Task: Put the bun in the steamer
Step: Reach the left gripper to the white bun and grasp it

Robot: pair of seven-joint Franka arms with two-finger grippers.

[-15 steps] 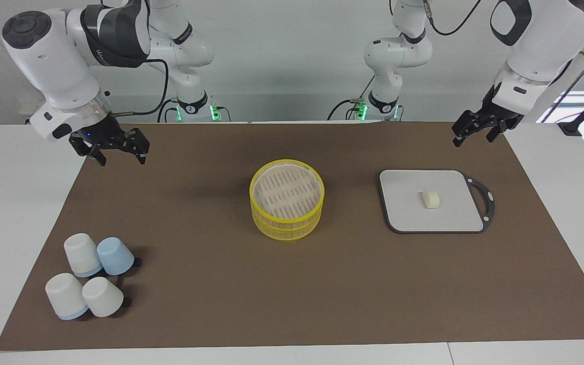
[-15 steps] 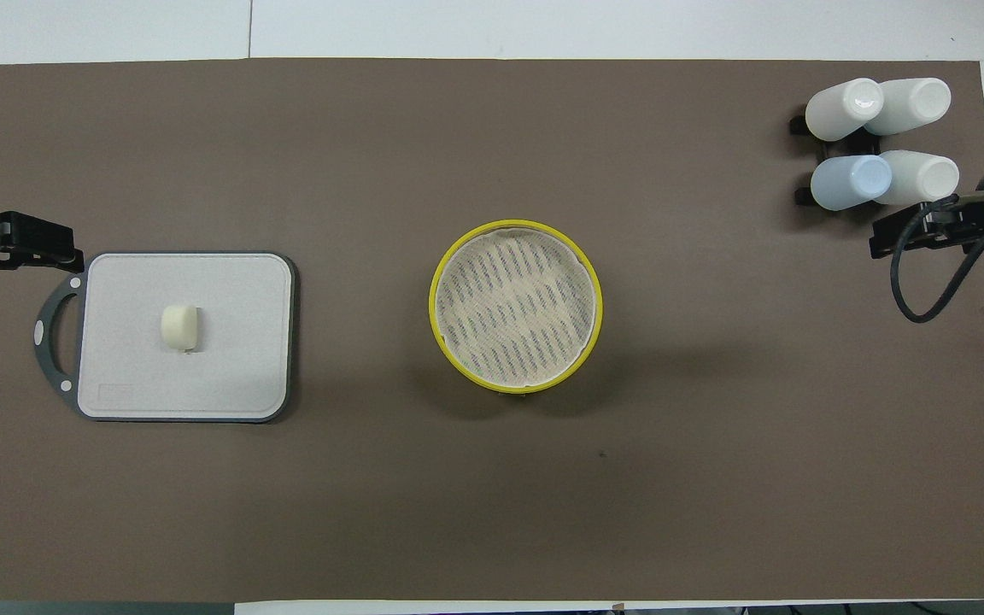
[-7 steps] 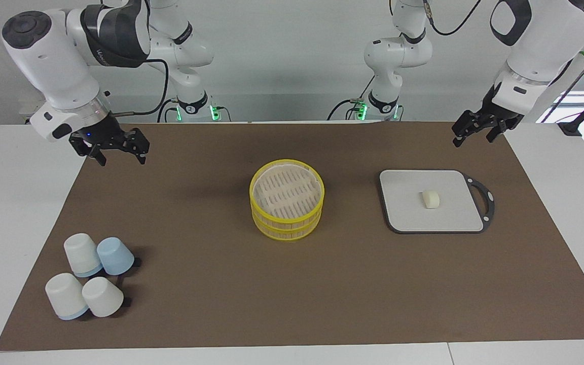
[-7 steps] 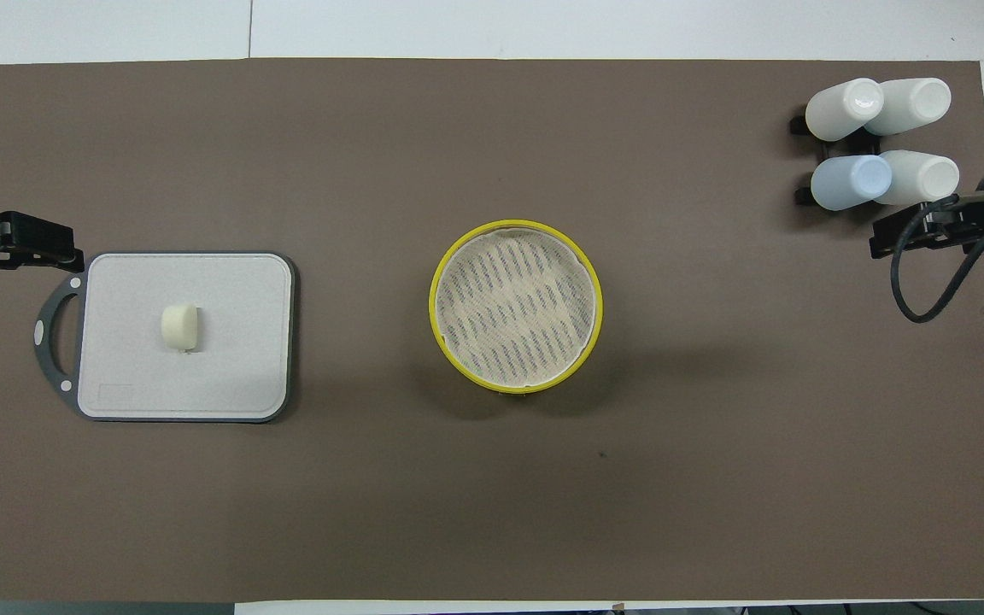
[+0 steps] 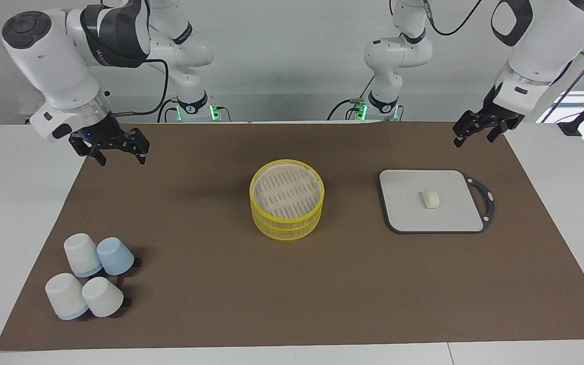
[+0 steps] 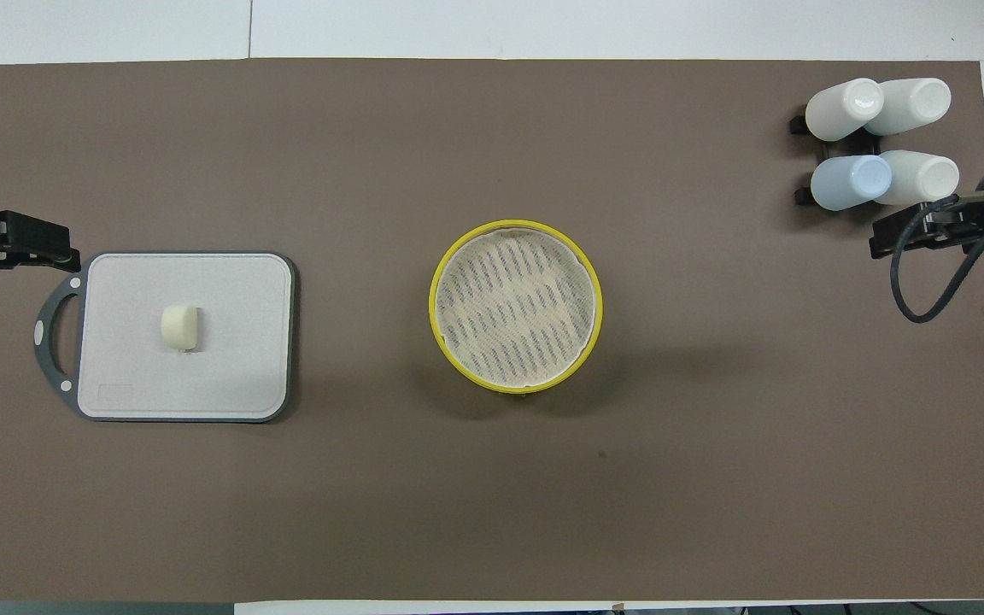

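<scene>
Facing view first: worktop (image 5: 292, 284) with the brown mat, the steamer (image 5: 287, 200) sits mid-mat, and the grey board (image 5: 403, 213) is toward my left arm's end. The bun (image 5: 430, 199) lies in the middle of that board, nothing touching it.

What the next move hangs on: my left tool (image 5: 480, 130) is up in the air over the middle of the mat's edge at that same end, so the bun lies down and inward, toward the steamer. The overhead view shows the bun's (image 6: 179, 327) long axis running roughly near-to-far, so I'd guess a grip across its short width. My right tool (image 5: 114, 147) just waits over its own end, well apart from the bun, so this is the left's job.

Both tools are wide open and empty.

Versus a second ago: the left tool has hardly moved; nothing else moved.
</scene>
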